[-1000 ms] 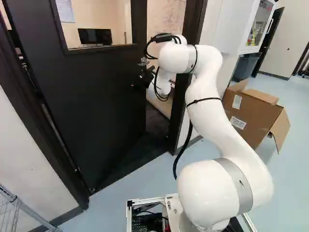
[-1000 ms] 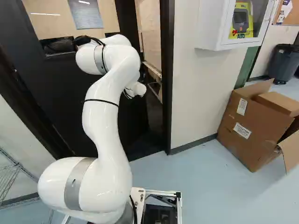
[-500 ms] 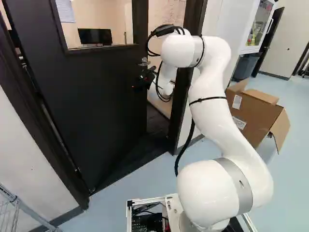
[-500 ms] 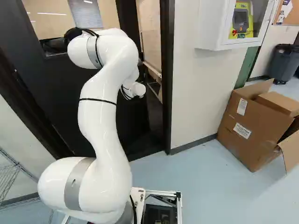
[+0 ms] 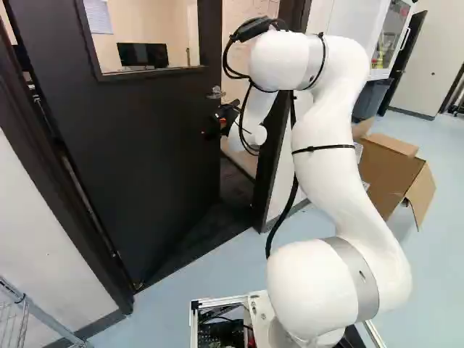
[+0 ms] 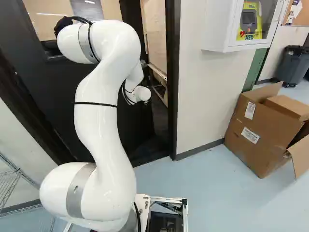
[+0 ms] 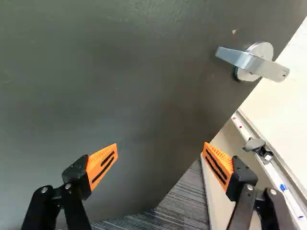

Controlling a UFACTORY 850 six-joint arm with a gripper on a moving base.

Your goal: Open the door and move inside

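In the left base view the fingers (image 5: 214,127) are too small for detail; the arm (image 6: 99,121) hides them in the right base view. Ahead of them the door (image 7: 115,72) runs past the wrist view's edges; beside them a narrow tray (image 7: 271,165) is cut off too.

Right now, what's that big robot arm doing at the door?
The white robot arm is drawing its gripper back from the dark door. The gripper's fingers are wide apart and hold nothing, not even the metal handle. The door is partly open, with a gap beside its handle edge. The robot's base is outside the doorway, so it hasn't gone in.
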